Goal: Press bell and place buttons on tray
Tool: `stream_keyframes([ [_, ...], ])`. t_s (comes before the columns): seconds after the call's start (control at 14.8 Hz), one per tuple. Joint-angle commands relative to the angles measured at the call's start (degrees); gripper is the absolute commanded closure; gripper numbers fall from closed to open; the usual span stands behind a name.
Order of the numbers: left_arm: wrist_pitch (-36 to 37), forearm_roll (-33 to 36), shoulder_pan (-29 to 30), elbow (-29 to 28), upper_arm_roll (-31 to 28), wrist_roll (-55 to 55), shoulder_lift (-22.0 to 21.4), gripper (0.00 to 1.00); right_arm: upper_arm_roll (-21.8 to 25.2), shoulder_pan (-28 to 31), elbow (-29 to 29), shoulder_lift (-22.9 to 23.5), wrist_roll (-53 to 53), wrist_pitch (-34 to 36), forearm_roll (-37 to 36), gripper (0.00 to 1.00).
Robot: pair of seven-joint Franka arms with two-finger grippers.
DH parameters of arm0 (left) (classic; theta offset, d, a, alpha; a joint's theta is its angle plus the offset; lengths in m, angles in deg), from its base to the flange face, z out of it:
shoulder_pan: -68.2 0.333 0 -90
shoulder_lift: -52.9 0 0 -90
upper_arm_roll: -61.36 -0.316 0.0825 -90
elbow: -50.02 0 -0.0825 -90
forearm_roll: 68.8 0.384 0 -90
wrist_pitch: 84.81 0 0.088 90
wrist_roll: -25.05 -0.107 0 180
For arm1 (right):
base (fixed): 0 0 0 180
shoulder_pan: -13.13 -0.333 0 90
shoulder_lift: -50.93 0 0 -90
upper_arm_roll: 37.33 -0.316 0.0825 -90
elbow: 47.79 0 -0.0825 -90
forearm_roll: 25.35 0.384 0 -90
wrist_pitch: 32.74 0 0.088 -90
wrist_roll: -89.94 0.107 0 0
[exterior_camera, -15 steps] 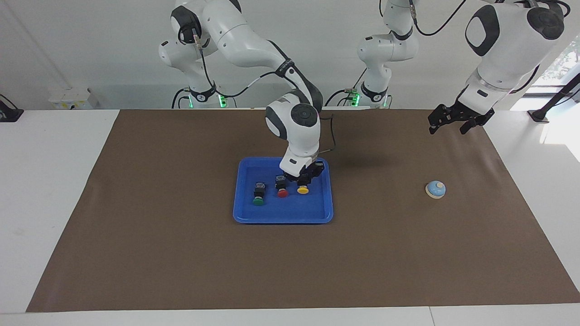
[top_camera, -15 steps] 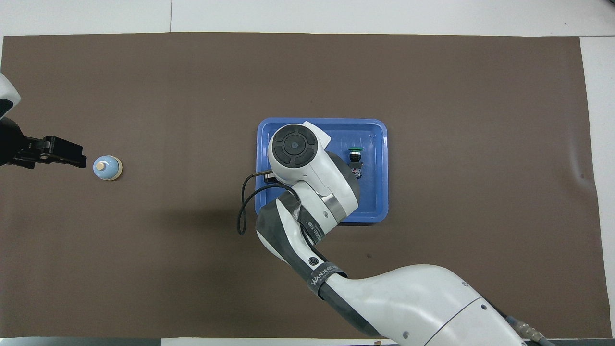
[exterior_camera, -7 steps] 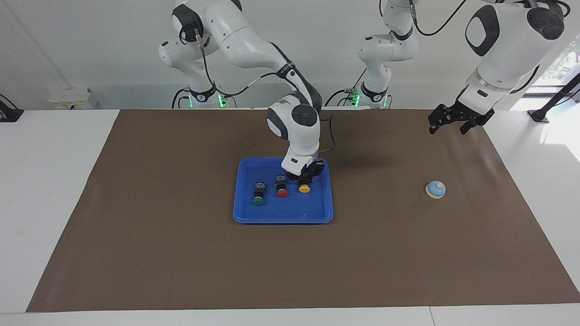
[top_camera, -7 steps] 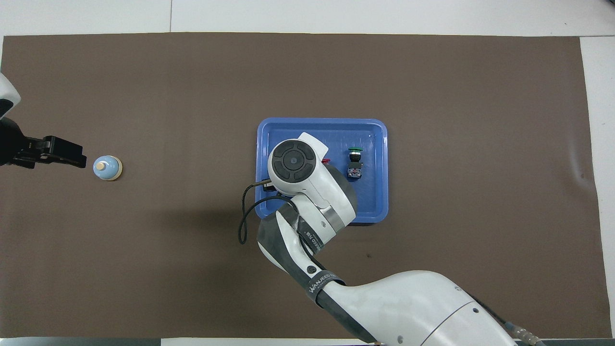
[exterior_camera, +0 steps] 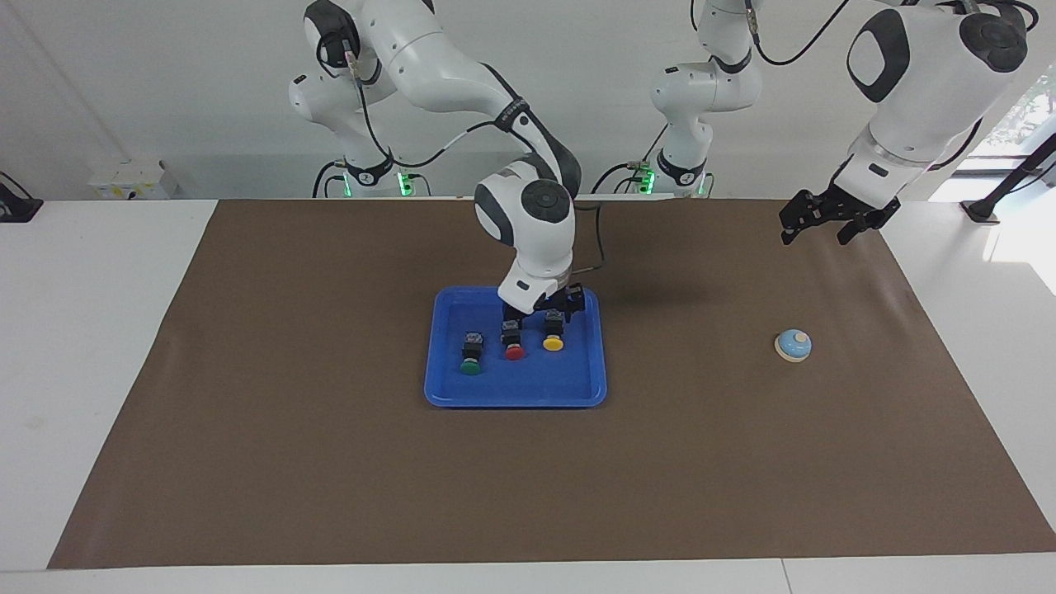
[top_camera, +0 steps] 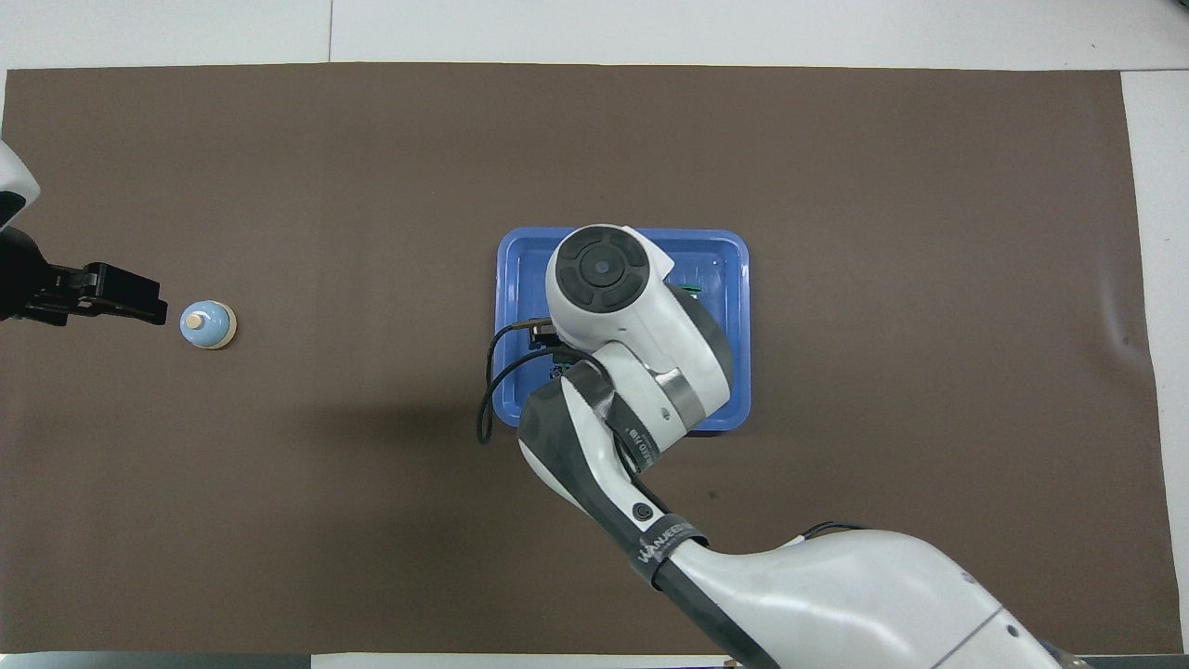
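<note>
The blue tray (exterior_camera: 511, 399) lies mid-mat. On it, in a row, stand the green button (exterior_camera: 470, 361), the red button (exterior_camera: 514, 346) and the yellow button (exterior_camera: 553, 339). My right gripper (exterior_camera: 543, 312) hangs open just above the red and yellow buttons, holding nothing. The bell (exterior_camera: 794, 345) stands on the mat toward the left arm's end. My left gripper (exterior_camera: 827, 224) is open and empty, in the air over the mat's edge, and waits. In the overhead view the right arm covers most of the tray (top_camera: 734, 390). There only a sliver of the green button (top_camera: 690, 288) shows, plus the bell (top_camera: 207, 324) and the left gripper (top_camera: 139, 302).
A brown mat (exterior_camera: 330, 462) covers the table, with white table edge (exterior_camera: 82, 371) around it. Nothing else stands on the mat.
My right gripper has let go of the yellow button, risen off it and drifted a little toward the red one. The yellow button stays on the tray. The left arm has not moved.
</note>
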Motion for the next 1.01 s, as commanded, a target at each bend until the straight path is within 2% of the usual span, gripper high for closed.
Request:
stream_keyframes([
  [0.0,0.77,0.49,-0.24,0.36,-0.28,0.21,-0.39,0.00,-0.43,7.56,-0.70,-6.89,-1.00,5.92,0.91,0.00],
  [0.4,0.77,0.49,-0.24,0.27,-0.28,0.21,-0.39,0.00,-0.95,23.99,-0.70,-14.20,-20.13,17.43,0.83,0.00],
  [0.61,0.77,0.49,-0.24,0.27,-0.28,0.21,-0.39,0.00,-0.34,28.32,-1.23,-18.33,-28.94,22.36,0.74,0.00],
  [0.94,0.77,0.49,-0.24,0.27,-0.28,0.21,-0.39,0.00,-0.34,34.22,-2.90,-25.89,-33.00,31.15,0.13,0.00],
])
